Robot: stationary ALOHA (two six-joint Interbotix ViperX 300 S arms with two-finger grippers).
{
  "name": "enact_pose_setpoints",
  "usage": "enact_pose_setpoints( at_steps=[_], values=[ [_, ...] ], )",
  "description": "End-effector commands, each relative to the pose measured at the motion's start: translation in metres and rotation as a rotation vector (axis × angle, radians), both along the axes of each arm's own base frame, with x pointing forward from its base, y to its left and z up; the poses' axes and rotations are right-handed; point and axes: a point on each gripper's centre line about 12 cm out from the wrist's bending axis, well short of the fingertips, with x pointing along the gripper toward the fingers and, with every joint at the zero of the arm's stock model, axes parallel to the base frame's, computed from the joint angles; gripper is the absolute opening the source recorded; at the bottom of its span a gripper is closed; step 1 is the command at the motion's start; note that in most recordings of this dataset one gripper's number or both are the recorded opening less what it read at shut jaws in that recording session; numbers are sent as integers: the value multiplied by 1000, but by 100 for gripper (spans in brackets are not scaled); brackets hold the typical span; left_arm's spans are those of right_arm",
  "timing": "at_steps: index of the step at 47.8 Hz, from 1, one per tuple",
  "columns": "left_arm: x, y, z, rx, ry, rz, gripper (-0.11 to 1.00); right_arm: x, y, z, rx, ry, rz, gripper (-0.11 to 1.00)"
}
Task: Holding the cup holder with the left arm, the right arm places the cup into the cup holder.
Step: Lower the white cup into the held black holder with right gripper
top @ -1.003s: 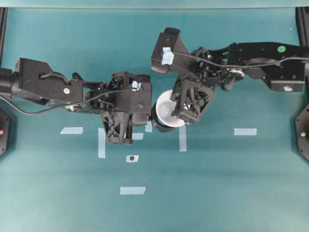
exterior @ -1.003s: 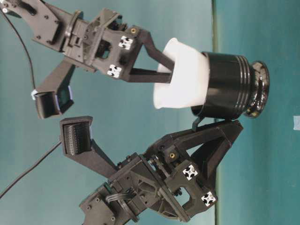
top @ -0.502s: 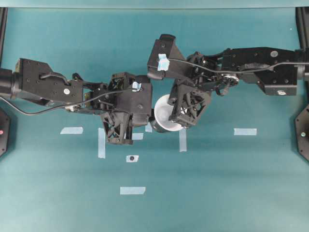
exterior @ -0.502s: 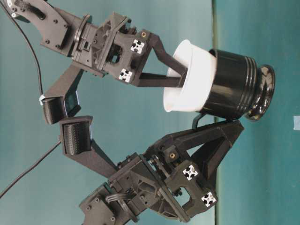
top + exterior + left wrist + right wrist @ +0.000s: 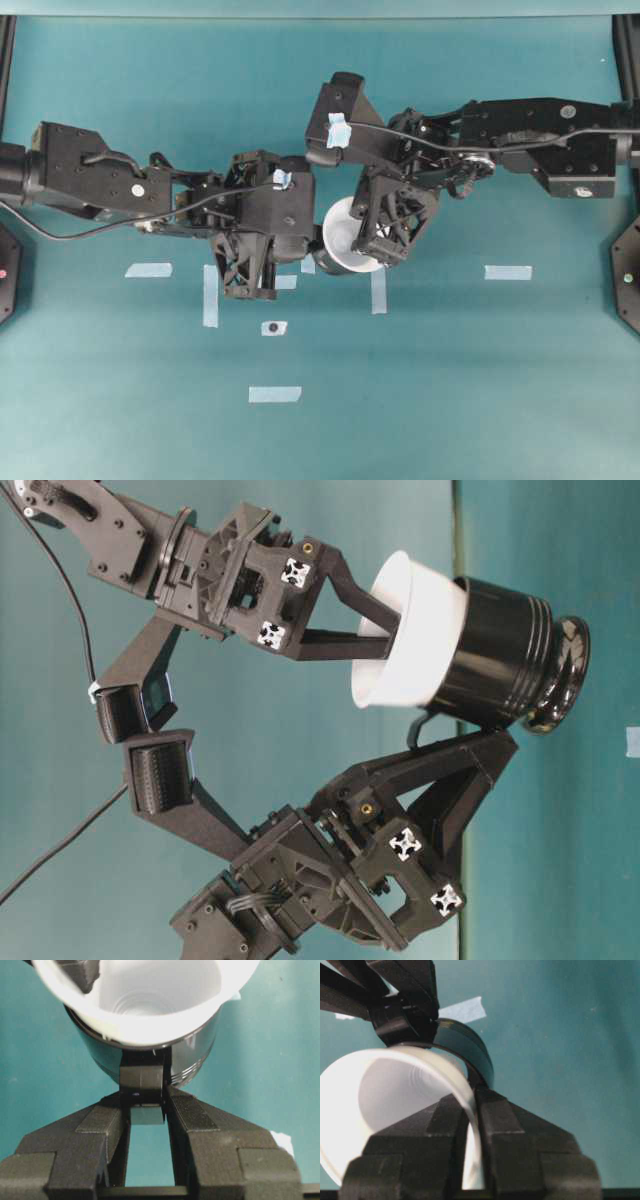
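Between the right pincer's (image 5: pixel 470 1125) jaws, at the wall of the cup (image 5: pixel 415 630): rim flanked by both fingers, whether clamped or loosening cannot be told. Just ahead of that pincer, seated most of the way in the cup holder (image 5: pixel 500 655), wide rim proud. Clamped on the holder's handle tab (image 5: pixel 142 1082) by the left pincer (image 5: pixel 145 1117), above the bench (image 5: pixel 450 380). Likely risks: dragging the cup back out if a finger catches the rim; tilting the holder if pressed sideways.
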Motion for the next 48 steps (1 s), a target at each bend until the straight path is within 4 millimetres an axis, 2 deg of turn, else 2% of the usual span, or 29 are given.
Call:
enact_pose_setpoints(
  at_steps=[1, 6, 13, 17, 37, 43, 48],
  values=[
    [3, -2, 11, 5, -49, -7, 27, 2, 1, 22, -5, -61, -1, 22],
    [2, -2, 9, 4, -52, -6, 27, 2, 1, 26, -3, -71, -4, 42],
    [0, -4, 6, 3, -54, -10, 27, -1, 2, 32, -1, -87, -12, 79],
    [-1, -5, 3, 3, -55, -13, 27, -3, 1, 38, 4, -102, -23, 93],
    [-6, -8, -6, -1, -100, -16, 27, -30, -5, 95, -18, -249, -53, 90],
    [-6, -8, -13, -28, -138, 5, 27, -43, -4, 101, -23, -268, -57, 90],
    [-5, -8, -18, -57, -173, 28, 27, -52, -3, 98, -18, -267, -66, 90]
  ],
)
